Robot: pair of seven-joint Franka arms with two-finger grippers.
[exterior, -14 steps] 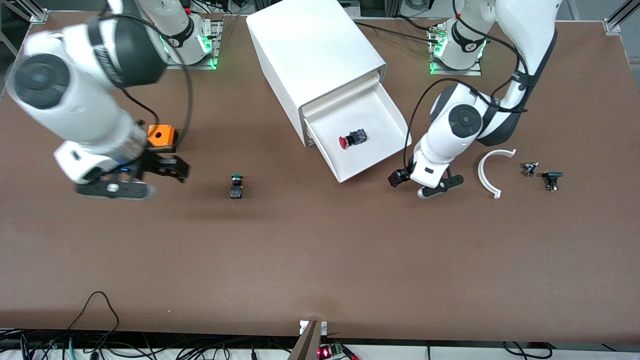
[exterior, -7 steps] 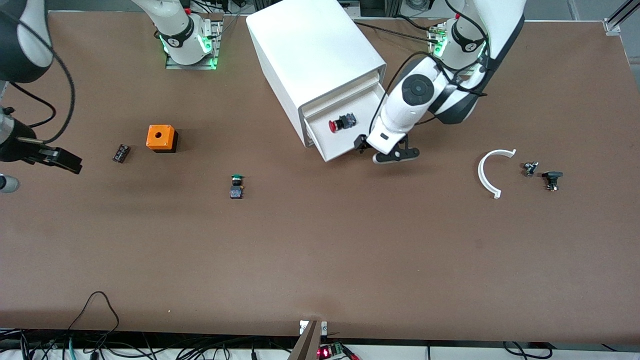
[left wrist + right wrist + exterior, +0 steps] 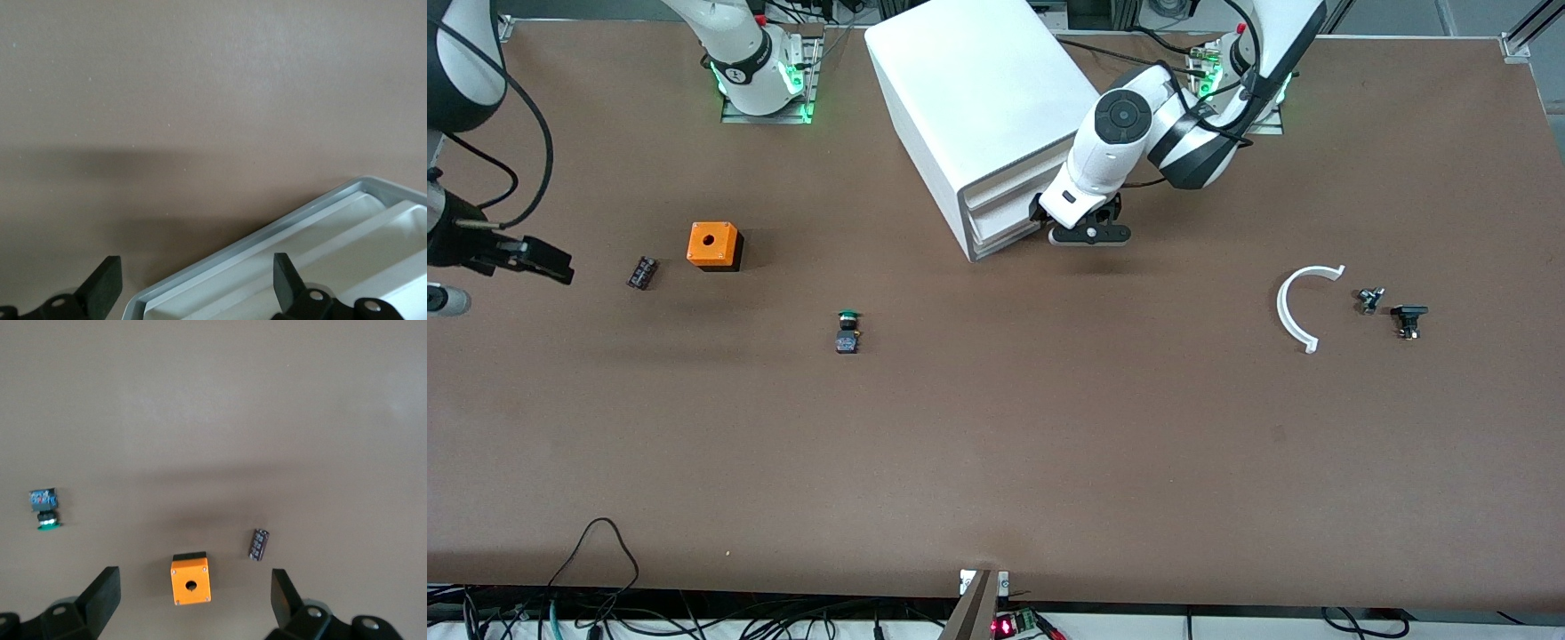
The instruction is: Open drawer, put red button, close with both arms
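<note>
At the top of the boxy white plastic cabinet (image 3: 996,116), the wide shallow white drawer (image 3: 1003,238) sits pushed in flush above its two twins, so the red button is out of sight, presumably shut inside. The left gripper (image 3: 1080,222) rests against the drawer front, fingers spread and gripping nothing. Closing looks finished; the next move calls for backing that arm away cleanly. The right gripper (image 3: 525,258) waits over the right arm's end of the matte brown table (image 3: 996,462), its fingers also apart and empty, near a small orange box with a hole (image 3: 714,245).
</note>
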